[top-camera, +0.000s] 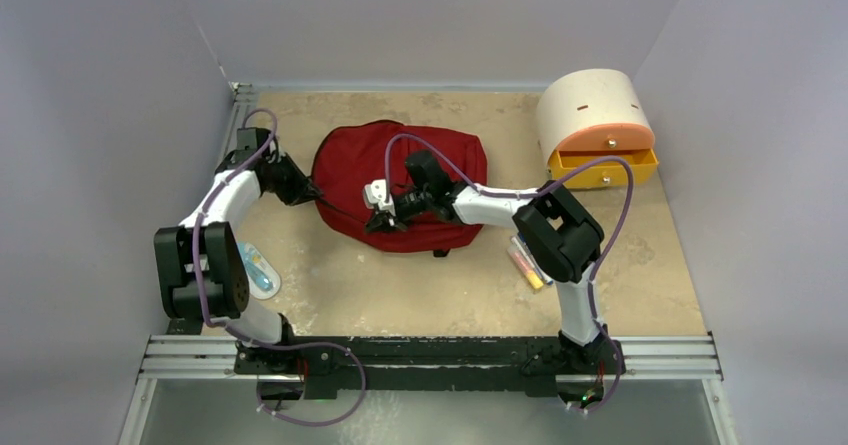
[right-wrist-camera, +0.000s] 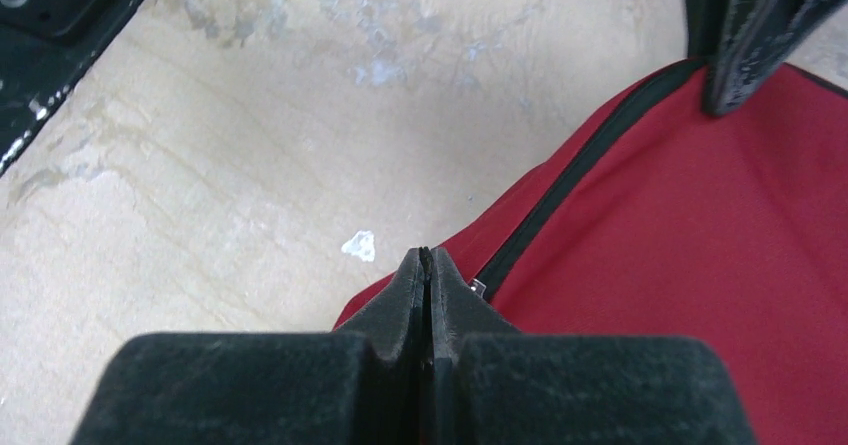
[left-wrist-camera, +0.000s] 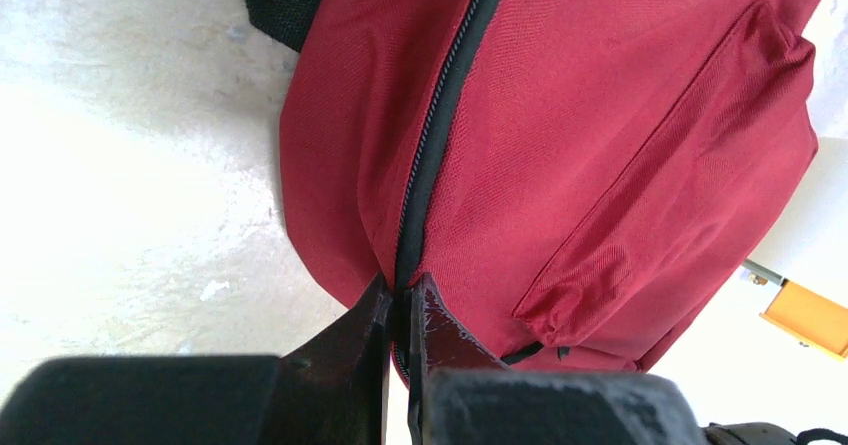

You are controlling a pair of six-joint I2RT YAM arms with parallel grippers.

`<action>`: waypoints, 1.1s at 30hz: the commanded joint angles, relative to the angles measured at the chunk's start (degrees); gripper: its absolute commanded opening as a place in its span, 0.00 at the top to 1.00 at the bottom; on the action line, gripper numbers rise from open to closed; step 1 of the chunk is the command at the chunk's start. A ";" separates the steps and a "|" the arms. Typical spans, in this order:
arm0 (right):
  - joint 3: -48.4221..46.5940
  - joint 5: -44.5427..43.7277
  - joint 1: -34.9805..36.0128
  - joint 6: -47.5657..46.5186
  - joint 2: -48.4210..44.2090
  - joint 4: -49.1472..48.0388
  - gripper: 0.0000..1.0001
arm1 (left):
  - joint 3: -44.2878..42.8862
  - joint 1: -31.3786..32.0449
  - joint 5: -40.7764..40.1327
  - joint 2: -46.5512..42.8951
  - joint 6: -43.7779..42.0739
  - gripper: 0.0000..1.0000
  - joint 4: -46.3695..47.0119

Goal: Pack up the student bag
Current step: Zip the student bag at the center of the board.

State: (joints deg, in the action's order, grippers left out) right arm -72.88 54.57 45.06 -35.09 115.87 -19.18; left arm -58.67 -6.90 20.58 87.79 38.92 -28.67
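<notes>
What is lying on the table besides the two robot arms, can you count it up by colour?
Red: 1, backpack
Cream and orange: 1, drawer box
Light blue: 1, flat packet
Yellow and pink: 1, small pack
Total: 4

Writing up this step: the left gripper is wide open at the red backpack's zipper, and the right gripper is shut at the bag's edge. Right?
Not quite. The left gripper is not wide open: the left wrist view shows its fingers closed together at the black zipper of the red backpack. The right gripper is shut at the bag's edge, as stated.
</notes>
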 commanded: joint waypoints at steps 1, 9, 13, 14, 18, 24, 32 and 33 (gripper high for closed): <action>-2.99 3.79 -0.33 -11.03 -1.51 15.69 1.00 | -5.85 -2.90 -4.20 2.67 -2.75 1.00 2.03; -2.53 3.22 -0.85 -16.67 -2.29 23.48 1.00 | -11.33 -4.02 -4.41 7.82 -3.18 1.00 2.22; -0.81 2.18 -1.01 -17.22 -3.60 24.17 1.00 | -11.91 -4.00 -2.94 8.88 -3.56 1.00 2.71; -0.43 1.91 -1.02 -17.03 -3.86 24.00 1.00 | -11.64 -4.01 -2.20 8.89 -3.89 1.00 3.08; 1.51 1.78 -1.02 -13.46 -5.76 19.99 0.92 | -9.78 -3.93 1.45 7.76 -4.68 1.00 3.99; 6.11 -0.09 -1.13 -4.50 -11.23 9.29 0.61 | -4.13 -3.76 3.81 2.00 -5.99 1.00 4.10; 15.65 -16.38 -1.93 25.33 -22.05 -15.29 0.52 | 5.61 -0.81 4.85 -9.17 -5.24 1.00 2.30; 17.49 -20.27 -1.98 29.98 -23.78 -18.44 0.52 | 6.53 0.29 4.76 -10.42 -4.73 1.00 1.94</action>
State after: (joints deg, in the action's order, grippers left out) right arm -60.07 46.96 43.79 -26.79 99.29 -19.33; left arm -54.98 -9.08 24.40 83.20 34.68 -27.14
